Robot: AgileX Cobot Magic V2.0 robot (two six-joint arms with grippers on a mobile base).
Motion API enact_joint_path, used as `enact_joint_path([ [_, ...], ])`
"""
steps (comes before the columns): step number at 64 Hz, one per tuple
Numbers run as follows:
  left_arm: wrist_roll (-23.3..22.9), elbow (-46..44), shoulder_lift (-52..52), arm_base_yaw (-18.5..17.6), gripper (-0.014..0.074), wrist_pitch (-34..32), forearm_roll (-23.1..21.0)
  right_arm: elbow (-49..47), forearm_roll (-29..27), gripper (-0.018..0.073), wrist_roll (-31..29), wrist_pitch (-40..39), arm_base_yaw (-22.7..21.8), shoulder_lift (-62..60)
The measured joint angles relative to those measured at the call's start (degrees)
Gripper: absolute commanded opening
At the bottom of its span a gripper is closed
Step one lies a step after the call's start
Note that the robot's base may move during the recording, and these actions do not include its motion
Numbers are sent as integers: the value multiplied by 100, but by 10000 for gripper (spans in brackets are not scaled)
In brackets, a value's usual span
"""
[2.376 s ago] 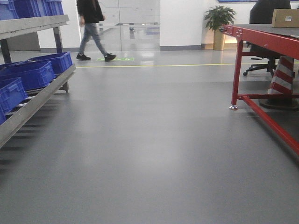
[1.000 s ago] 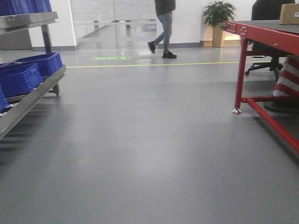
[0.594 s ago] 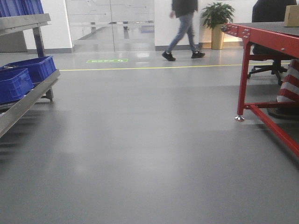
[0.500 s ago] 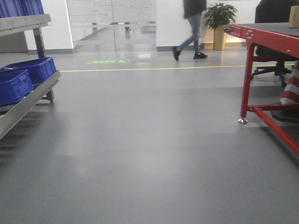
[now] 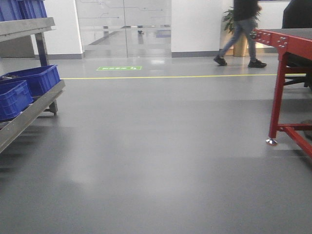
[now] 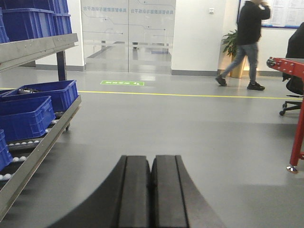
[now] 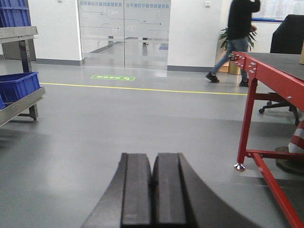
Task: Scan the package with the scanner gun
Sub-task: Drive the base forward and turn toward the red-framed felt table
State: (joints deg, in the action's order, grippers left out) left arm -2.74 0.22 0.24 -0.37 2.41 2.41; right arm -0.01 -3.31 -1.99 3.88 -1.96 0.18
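Note:
The package and the scanner gun are both out of view. My left gripper [image 6: 151, 159] points forward low over the grey floor. It is shut, with its two black pads pressed together and nothing between them. My right gripper [image 7: 153, 156] is in the same pose, also shut and empty, and points at the floor to the left of a red table's leg.
A red metal table [image 5: 287, 36] [image 7: 266, 66] stands on the right. A steel rack with blue bins [image 5: 24, 85] [image 6: 33, 109] runs along the left. A person [image 5: 241, 29] [image 6: 249, 42] walks across the far end. A striped cone [image 7: 298, 137] sits under the table.
The front view has swung left, so the red table slid toward the right edge and the cardboard box on it left the frame. The person walked from left to right.

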Motion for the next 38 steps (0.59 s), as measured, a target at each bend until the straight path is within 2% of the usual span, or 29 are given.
enact_joint_path([
  [38,0,0,0,0,-111,0,0,0,0,-168,0,0,0,0],
])
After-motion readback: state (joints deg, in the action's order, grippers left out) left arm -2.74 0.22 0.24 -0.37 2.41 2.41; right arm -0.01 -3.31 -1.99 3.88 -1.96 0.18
